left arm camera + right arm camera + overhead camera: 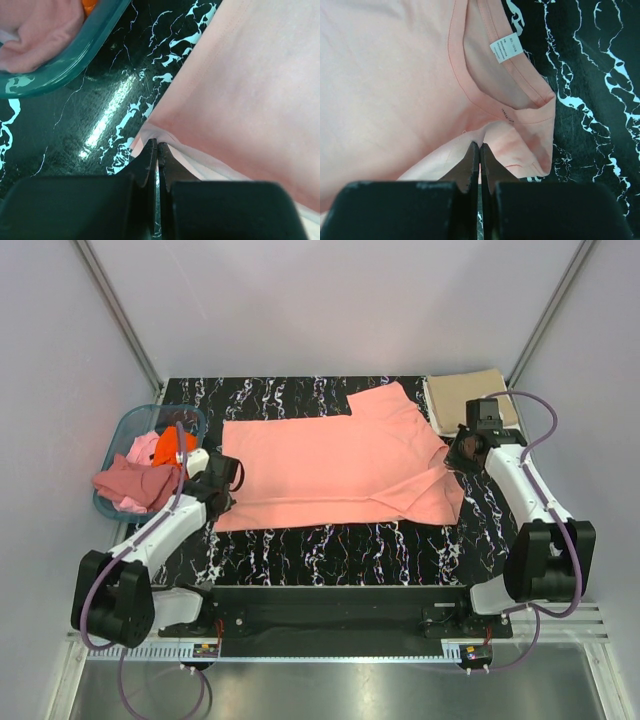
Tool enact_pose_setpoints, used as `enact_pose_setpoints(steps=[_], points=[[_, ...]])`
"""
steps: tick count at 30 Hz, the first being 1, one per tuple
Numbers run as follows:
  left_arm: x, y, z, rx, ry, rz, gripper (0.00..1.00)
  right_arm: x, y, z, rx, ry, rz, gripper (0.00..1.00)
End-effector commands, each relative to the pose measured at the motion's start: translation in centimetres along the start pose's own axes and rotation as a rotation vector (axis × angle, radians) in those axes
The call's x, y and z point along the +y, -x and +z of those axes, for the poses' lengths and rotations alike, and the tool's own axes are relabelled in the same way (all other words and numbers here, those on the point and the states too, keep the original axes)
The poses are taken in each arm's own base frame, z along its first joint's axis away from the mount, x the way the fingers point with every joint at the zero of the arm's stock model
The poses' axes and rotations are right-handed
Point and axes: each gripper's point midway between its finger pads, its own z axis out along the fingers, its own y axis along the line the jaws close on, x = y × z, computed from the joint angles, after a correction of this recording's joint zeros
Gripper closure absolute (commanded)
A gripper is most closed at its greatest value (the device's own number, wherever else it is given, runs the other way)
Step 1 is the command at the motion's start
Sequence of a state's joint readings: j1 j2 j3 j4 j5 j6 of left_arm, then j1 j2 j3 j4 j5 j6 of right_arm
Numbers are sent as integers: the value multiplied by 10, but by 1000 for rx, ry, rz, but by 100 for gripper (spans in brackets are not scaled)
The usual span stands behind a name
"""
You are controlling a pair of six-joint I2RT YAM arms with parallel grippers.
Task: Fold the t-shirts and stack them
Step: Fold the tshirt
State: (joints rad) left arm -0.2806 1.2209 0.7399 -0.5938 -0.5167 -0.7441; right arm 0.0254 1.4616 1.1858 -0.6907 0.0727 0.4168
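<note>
We've got a black desk [330, 540] with white marble veins, boxed in by plain white walls [320, 300].

Nearest to us, the salmon-pink t-shirt [340, 465] lies flat across the middle of the desk. Its long axis runs left to right, hem on the left, collar [470, 85] pointing right, and one sleeve [385, 400] sticks out toward the far side.

The left hand [157, 152] sits at the hem edge with its jaws closed all the way, and as far as we can tell it's pinching the fabric there. The right hand [480, 150] is closed just as tight on the cloth just beside the collar, where the fabric bunches up into the tips.

There's a white tag [505, 48] inside the collar, but the print's too small for us to read.

Off the left edge of the shirt is a teal basket [122, 435] holding an orange tee [175, 447] and a light pink tee [143, 450], with a dusty rose tee [135, 485] draped over its near rim.

In the far right corner, a tan t-shirt [465, 398] lies folded, just behind the right hand.
</note>
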Motion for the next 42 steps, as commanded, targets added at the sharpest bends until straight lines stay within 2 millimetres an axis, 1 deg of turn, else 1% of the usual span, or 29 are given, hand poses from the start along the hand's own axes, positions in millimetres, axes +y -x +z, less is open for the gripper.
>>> enact_pose_setpoints(steps=[1,3,4,5,7,8,10,13,14,16,20,22,23,28,30,33,34,36,37,38,39,40,41,42], points=[[-11,30,1,-88,8,-44,100,8,38,-6,-123,-4,-34,100],[-14,30,2,-77,5,-44,100,9,42,-4,-126,-4,-40,100],[-15,29,5,-66,10,-34,100,12,43,-4,-126,5,-45,100],[-17,32,6,-67,11,-39,100,14,43,-2,-120,7,-49,100],[-18,32,9,-55,18,-31,100,19,50,-2,-139,15,-68,100],[-20,34,9,-56,16,-33,100,23,51,-1,-142,16,-81,100],[-23,33,11,-48,16,-31,100,29,62,-4,-175,18,-105,100],[-22,32,17,-42,40,-13,100,37,71,-3,-194,21,-135,100],[-21,33,19,-42,49,-8,100,38,70,2,-185,19,-142,100],[-20,32,23,-41,69,9,100,40,73,4,-189,14,-170,100],[-18,34,28,-42,94,21,100,40,69,17,-168,-3,-207,100],[-19,36,30,-40,98,27,100,44,70,21,-167,4,-221,100],[-20,39,29,-43,96,23,100,46,67,25,-156,7,-232,100],[-23,47,33,-43,103,35,100,53,68,30,-155,6,-256,100],[-25,51,34,-46,106,41,100,52,66,30,-151,2,-253,100],[-24,48,35,-32,113,56,100,36,62,24,-136,-81,-227,100],[-24,46,35,-26,111,61,100,26,55,21,-106,-128,-225,100],[-23,43,33,-16,102,62,100,15,52,12,-95,-177,-204,100],[-21,45,28,-17,95,66,100,6,45,6,-75,-220,-176,100],[-20,46,25,-17,91,68,100,4,45,-5,-86,-221,-159,100],[-19,46,21,-18,86,67,100,0,39,-10,-75,-227,-144,100],[-16,51,11,-34,69,57,100,-1,36,-25,-86,-209,-111,100],[-13,49,7,-37,63,54,100,-3,31,-30,-83,-205,-95,100],[-12,54,-4,-60,31,32,100,-10,18,-34,-58,-216,-83,100]])
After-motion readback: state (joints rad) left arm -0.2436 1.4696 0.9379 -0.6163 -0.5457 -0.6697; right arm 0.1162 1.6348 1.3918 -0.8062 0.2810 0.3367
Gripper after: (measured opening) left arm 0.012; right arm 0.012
